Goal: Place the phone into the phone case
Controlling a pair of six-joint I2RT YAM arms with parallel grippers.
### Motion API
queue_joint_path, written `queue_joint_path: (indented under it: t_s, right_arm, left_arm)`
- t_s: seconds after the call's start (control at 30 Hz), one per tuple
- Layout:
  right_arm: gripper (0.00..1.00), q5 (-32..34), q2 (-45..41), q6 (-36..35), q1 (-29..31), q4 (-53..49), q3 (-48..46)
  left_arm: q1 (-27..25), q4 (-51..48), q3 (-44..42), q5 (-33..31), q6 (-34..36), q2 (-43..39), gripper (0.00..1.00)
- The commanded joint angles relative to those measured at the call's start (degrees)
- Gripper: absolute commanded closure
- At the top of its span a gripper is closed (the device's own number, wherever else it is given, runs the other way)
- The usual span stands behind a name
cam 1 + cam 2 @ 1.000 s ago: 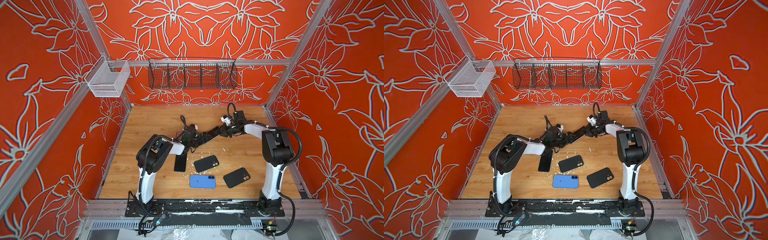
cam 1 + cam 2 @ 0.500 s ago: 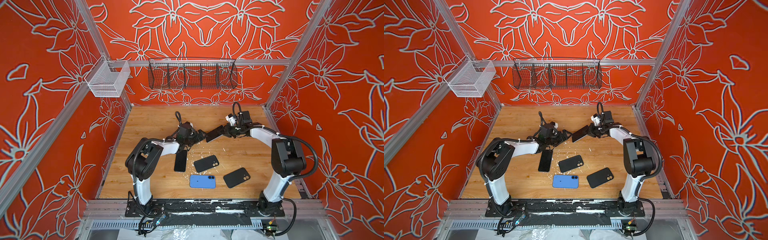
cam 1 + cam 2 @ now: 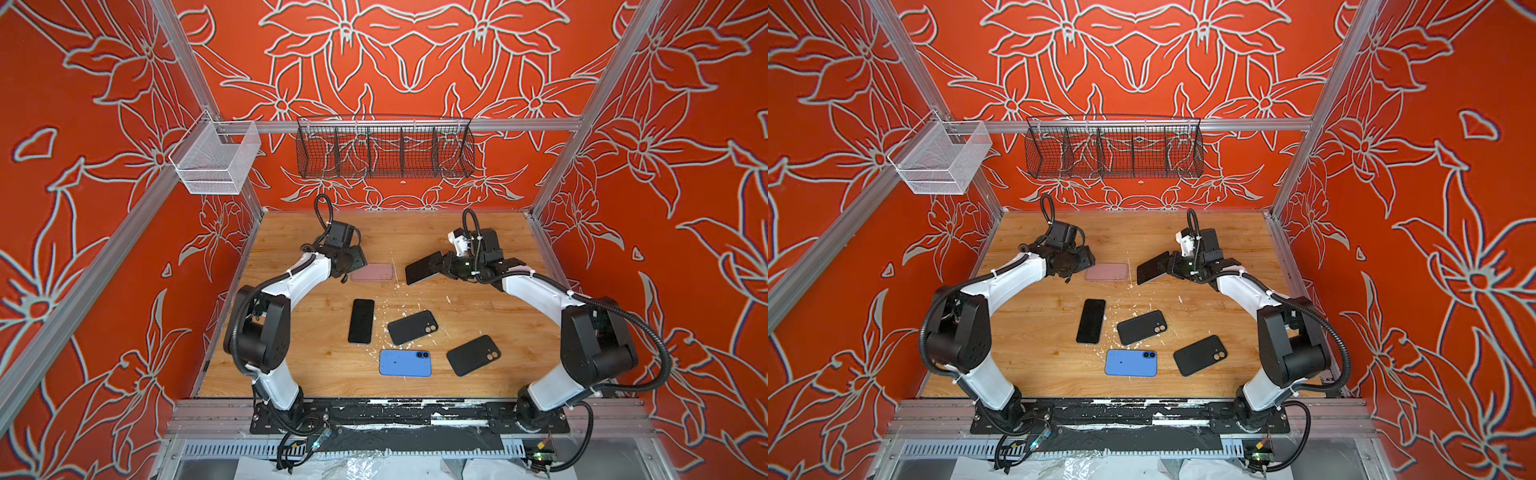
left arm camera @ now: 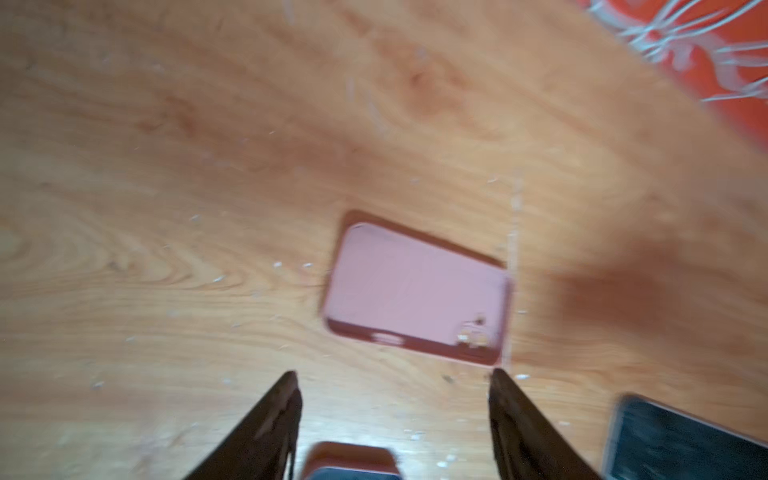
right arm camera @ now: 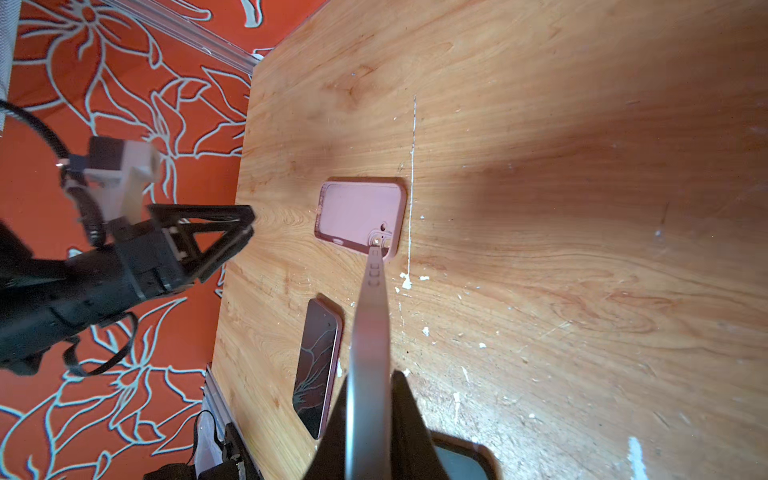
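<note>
Phone (image 3: pixel 424 268) sat clamped edge-on between the closed fingers of the right gripper (image 5: pixel 371 380), held tilted above the wooden table (image 3: pixel 478 316) and just beside one end of the pink phone case (image 3: pixel 372 272). The case lay flat on the table with its hollow side up. At its other end the left gripper (image 4: pixel 395 372) hung with fingers (image 4: pixel 513 415) spread apart, gripping nothing. Nearer the front lay a black phone (image 3: pixel 360 321) and a blue phone (image 3: pixel 405 363).
</note>
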Motion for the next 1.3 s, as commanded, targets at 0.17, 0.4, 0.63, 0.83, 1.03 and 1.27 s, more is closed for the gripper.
queue_joint_path:
  t_s: [0.17, 0.4, 0.63, 0.83, 1.03, 1.27]
  right_arm:
    - [1.00, 0.2, -2.5, 2.1, 1.2, 5.3, -1.4]
    - [1.00, -0.4, -2.5, 2.1, 1.2, 6.4, -2.0]
    - [1.00, -1.1, -1.4, 2.2, 1.2, 7.2, -2.0]
    - [1.00, -1.3, -0.2, 2.0, 1.2, 6.6, -0.8]
    - [1.00, -1.3, 0.8, 1.9, 1.2, 6.4, 0.3]
    - [1.00, 0.0, 0.5, 1.2, 1.2, 5.1, 0.7]
  left_arm:
    - [-0.1, -10.7, 6.8, -3.4, 4.5, 10.4, 0.37]
    - [0.0, -8.9, 11.1, -0.6, 5.5, 15.4, 0.41]
    - [1.4, -5.6, 12.0, 2.3, 6.9, 17.9, 0.41]
    - [4.0, -2.9, 11.6, 10.1, 9.2, 19.1, 0.33]
    - [4.1, -2.1, 10.8, 15.1, 9.4, 19.5, 0.30]
    - [4.1, -2.0, 11.6, 22.3, 8.0, 20.2, 0.31]
